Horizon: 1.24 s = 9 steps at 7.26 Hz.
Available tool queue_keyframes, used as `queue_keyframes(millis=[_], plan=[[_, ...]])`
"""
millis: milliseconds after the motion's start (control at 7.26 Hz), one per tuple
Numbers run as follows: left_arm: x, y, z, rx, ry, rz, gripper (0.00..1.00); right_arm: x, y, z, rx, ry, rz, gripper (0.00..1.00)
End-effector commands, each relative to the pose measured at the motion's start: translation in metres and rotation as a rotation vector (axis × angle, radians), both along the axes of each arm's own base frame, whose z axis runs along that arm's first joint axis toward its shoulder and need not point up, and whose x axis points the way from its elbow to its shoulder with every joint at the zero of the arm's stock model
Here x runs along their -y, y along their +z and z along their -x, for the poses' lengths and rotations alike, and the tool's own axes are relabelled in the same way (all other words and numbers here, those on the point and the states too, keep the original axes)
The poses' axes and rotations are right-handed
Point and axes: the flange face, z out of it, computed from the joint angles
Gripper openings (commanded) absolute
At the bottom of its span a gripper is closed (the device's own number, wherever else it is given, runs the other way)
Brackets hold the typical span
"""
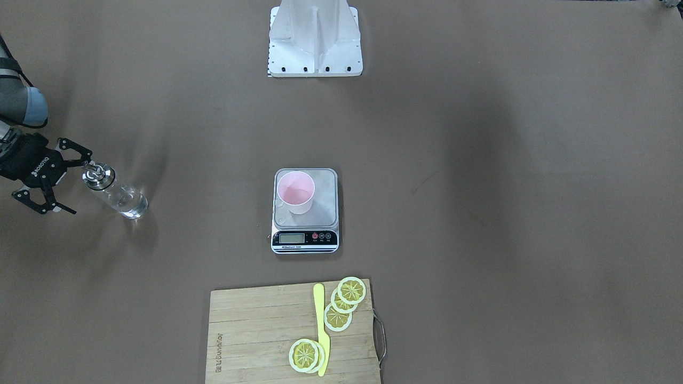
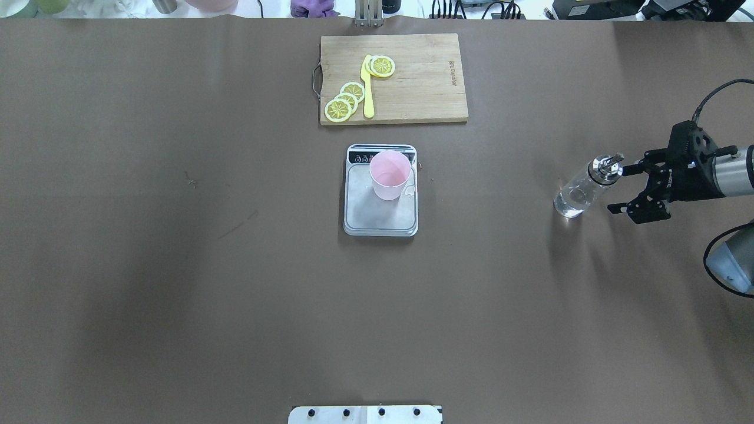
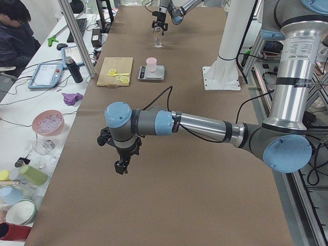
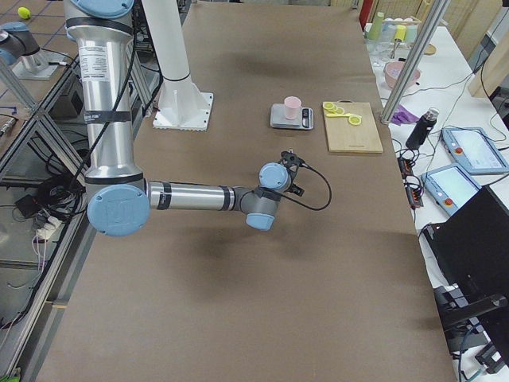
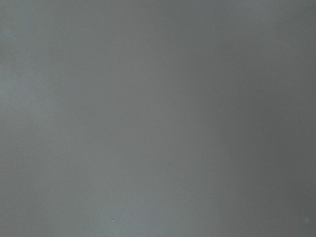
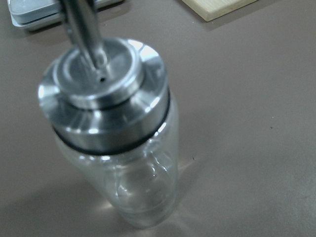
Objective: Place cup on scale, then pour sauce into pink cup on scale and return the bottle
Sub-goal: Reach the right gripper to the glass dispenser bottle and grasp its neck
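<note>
The pink cup (image 2: 389, 175) stands upright on the far part of the scale (image 2: 380, 219) at mid-table; both also show in the front view, cup (image 1: 296, 192) and scale (image 1: 306, 236). The glass bottle (image 2: 580, 191) with its metal spout cap stands on the table at the right, with clear sauce low inside it (image 6: 133, 197). My right gripper (image 2: 618, 189) is open just beside the cap and holds nothing. My left gripper (image 3: 121, 165) hangs over bare table far to the left; I cannot tell whether it is open. Its wrist view shows only table.
A bamboo cutting board (image 2: 424, 88) with lemon slices (image 2: 344, 101) and a yellow knife (image 2: 368, 88) lies beyond the scale. The robot base (image 1: 315, 42) stands at the near edge. A person (image 3: 15, 31) sits by the side bench, which holds bowls and cups.
</note>
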Motion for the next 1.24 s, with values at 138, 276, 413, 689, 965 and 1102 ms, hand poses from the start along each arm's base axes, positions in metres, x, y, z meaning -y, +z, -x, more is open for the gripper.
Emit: queue_keyframes(millis=[138,276,413,689,965,1102], plan=[[0.000,-0.001,-0.002,-0.001,0.004,-0.003,0.98,0.000,0.008,0.018,0.028,-0.015,-0.030,0.99],[0.000,-0.001,-0.002,-0.001,0.004,-0.003,0.98,-0.005,0.003,0.024,0.063,-0.013,-0.035,0.99],[0.000,-0.001,-0.002,-0.001,0.004,-0.003,0.98,-0.010,-0.002,0.029,0.095,-0.009,-0.038,0.99],[0.000,0.000,-0.002,0.000,0.002,0.000,0.98,-0.011,-0.006,0.037,0.103,-0.007,-0.044,0.99],[0.000,0.000,-0.002,0.000,0.002,0.000,0.98,-0.010,-0.008,0.039,0.104,-0.001,-0.047,0.99],[0.000,0.000,-0.002,0.000,0.002,0.000,0.98,-0.008,-0.011,0.041,0.108,-0.001,-0.052,0.99]])
